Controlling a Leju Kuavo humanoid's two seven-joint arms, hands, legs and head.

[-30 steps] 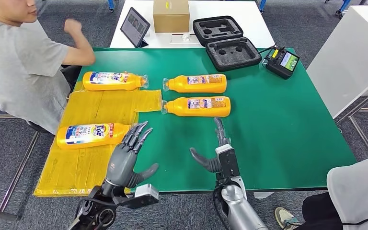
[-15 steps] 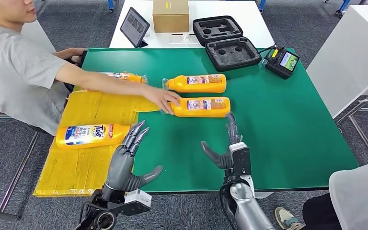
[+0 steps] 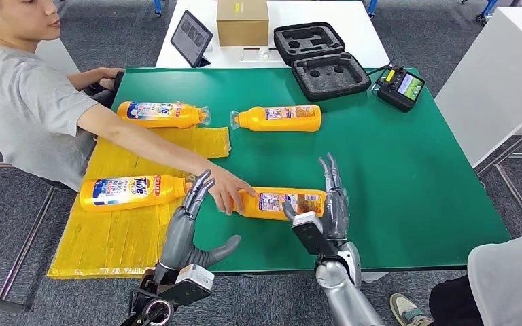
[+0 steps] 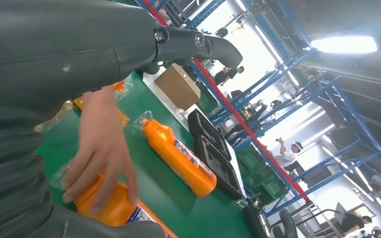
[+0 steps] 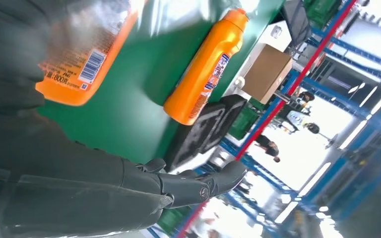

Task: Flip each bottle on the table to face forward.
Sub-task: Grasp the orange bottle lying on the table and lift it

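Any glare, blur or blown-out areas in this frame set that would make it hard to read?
Head view: evenly lit and sharp, green table free of glare. Left wrist view: ceiling lights blown out, the near orange plastic bottle soft under a person's hand. Right wrist view: a white sheen washes out the label of that bottle, and the bright background is blurred.

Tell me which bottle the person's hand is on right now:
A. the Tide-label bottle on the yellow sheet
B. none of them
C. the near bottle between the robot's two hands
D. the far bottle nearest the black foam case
C: in the head view the person's hand rests on the cap end of the near bottle, which lies between the left hand and the right hand.
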